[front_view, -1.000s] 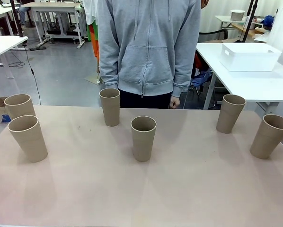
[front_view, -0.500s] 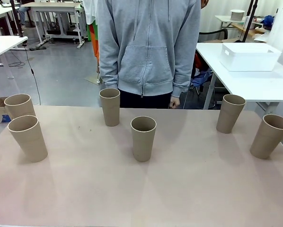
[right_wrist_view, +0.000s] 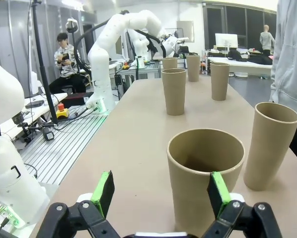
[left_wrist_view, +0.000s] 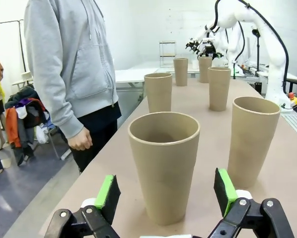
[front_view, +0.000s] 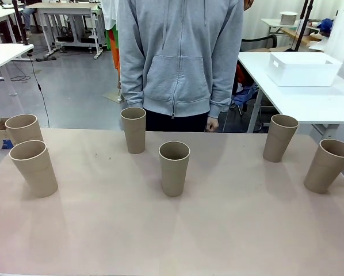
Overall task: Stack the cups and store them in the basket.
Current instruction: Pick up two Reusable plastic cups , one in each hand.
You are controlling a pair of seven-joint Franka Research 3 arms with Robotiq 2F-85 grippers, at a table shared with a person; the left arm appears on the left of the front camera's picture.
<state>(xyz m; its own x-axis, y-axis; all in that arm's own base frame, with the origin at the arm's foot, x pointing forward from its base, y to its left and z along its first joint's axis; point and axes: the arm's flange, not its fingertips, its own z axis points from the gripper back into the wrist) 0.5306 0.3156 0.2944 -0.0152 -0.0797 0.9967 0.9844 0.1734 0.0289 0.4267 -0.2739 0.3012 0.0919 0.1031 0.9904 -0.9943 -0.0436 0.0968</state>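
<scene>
Several tan cups stand upright and apart on the table: two at the left [front_view: 34, 168] [front_view: 22, 127], two in the middle [front_view: 134, 130] [front_view: 174, 168], two at the right [front_view: 279, 138] [front_view: 328, 165]. The white basket [front_view: 303, 69] sits on another table at the back right. My left gripper [left_wrist_view: 166, 196] is open, low at the table's left end, with the nearest cup [left_wrist_view: 163, 163] just beyond its green pads. My right gripper [right_wrist_view: 161, 192] is open at the right end, and the nearest cup [right_wrist_view: 205, 173] stands just ahead, towards its right finger.
A person in a grey hoodie [front_view: 180, 57] stands at the far side behind the middle cups, with a hand [front_view: 212, 123] hanging at the table edge. The near half of the table [front_view: 172, 241] is bare. Other tables and gear stand farther off.
</scene>
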